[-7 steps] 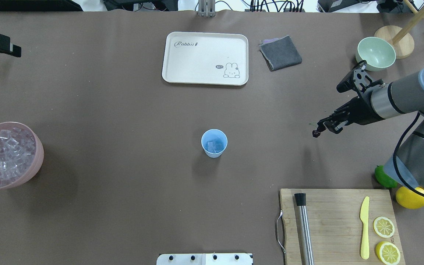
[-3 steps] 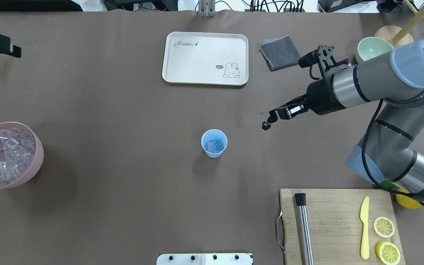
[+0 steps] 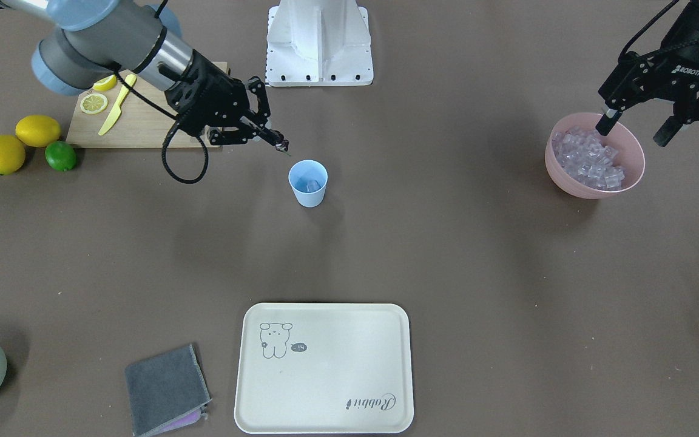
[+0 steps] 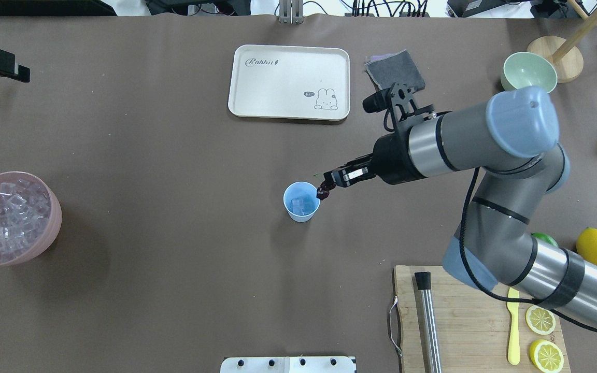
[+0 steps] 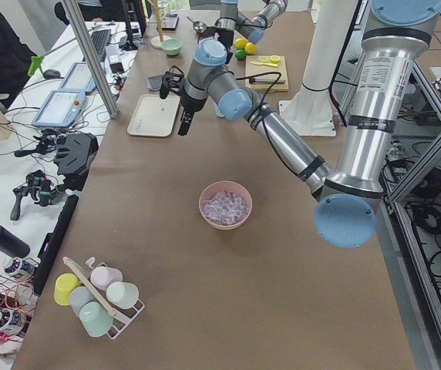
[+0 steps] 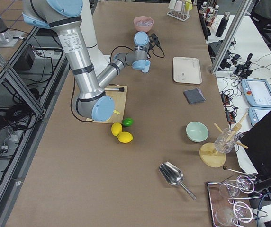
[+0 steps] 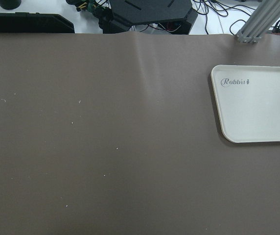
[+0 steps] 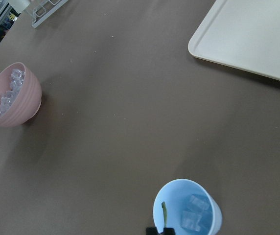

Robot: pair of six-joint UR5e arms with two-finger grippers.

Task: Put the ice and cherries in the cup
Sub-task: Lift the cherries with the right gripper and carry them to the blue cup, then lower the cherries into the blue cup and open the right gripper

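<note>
Overhead exterior, clerk asks: largest entries first?

Me: One brown worktop [image 4: 174, 155]. One pink bowl [image 4: 52, 230] at its left end, heaped with ice [image 4: 8, 217].

Clerk: Your fingers?

Me: My left fingers [image 3: 634, 128], spread apart, hang over that bowl, both tips well clear of the heap. My right fingers [image 4: 329, 184], pinched together on the green stems of the cherries [image 4: 322, 194].

Clerk: Smaller items?

Me: One light blue cup [image 4: 301, 216], upright mid-worktop, a few cubes of ice inside. One pair of dark cherries, dangling at the cup's rim on the side nearest my right arm; over the mouth or just beside it, I cannot tell.
</note>
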